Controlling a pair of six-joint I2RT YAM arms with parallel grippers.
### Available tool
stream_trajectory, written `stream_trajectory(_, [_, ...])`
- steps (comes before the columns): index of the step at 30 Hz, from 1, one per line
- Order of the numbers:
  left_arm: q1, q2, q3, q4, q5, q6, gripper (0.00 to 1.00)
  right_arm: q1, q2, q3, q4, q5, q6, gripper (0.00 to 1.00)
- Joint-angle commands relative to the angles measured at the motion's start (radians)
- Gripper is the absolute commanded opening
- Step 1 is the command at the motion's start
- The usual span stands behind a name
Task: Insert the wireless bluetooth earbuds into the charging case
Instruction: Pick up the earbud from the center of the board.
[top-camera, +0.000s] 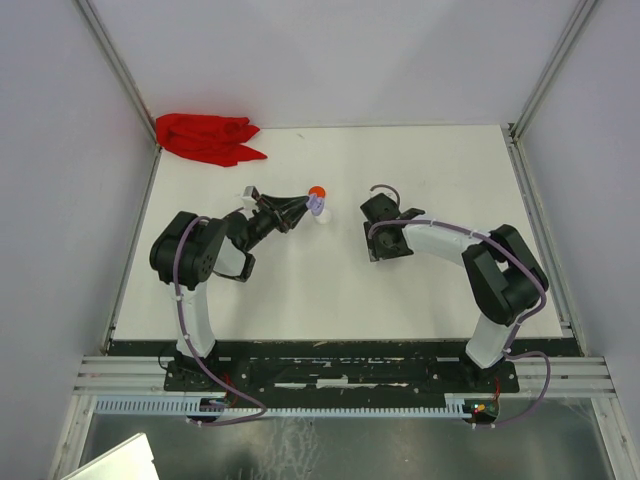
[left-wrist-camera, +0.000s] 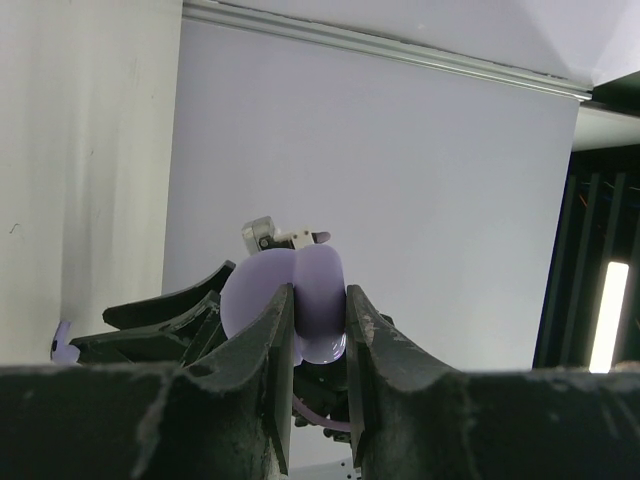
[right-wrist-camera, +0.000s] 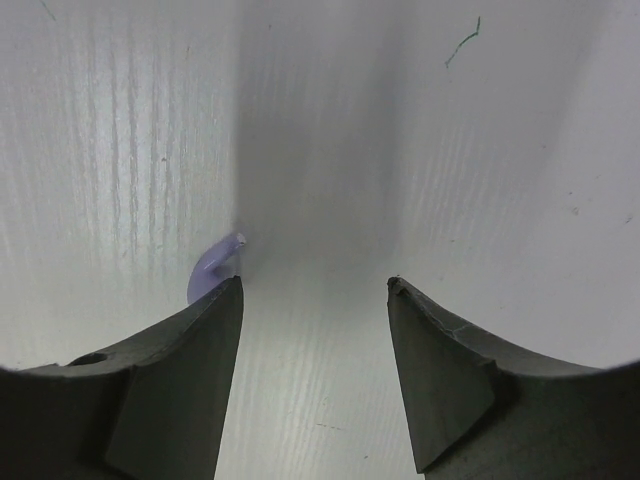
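My left tool (left-wrist-camera: 319, 310) is clamped tight on the purple charging case (left-wrist-camera: 318, 275), which stands up between the two fingers and is lifted off the table (right-wrist-camera: 450, 150). My right tool (right-wrist-camera: 314, 283) points down at the table with its fingers spread apart and nothing between them. One purple earbud (right-wrist-camera: 211, 271) lies on the table right at the tip of one finger, outside the gap. Just beyond the left tool sits a red-orange disc (top-camera: 317, 190). Far past it, a red cloth (top-camera: 205, 137) is bunched in the corner.
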Motion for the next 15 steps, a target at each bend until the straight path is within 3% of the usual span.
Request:
stream_trajectory(1, [0.006, -0.027, -0.006, 0.201, 0.016, 0.019, 0.03, 0.024, -0.02, 0.037, -0.024, 0.01, 0.018, 0.68])
stream_trajectory(15, [0.02, -0.044, -0.03, 0.2, 0.021, 0.026, 0.03, 0.064, 0.029, 0.073, -0.003, 0.01, 0.018, 0.68])
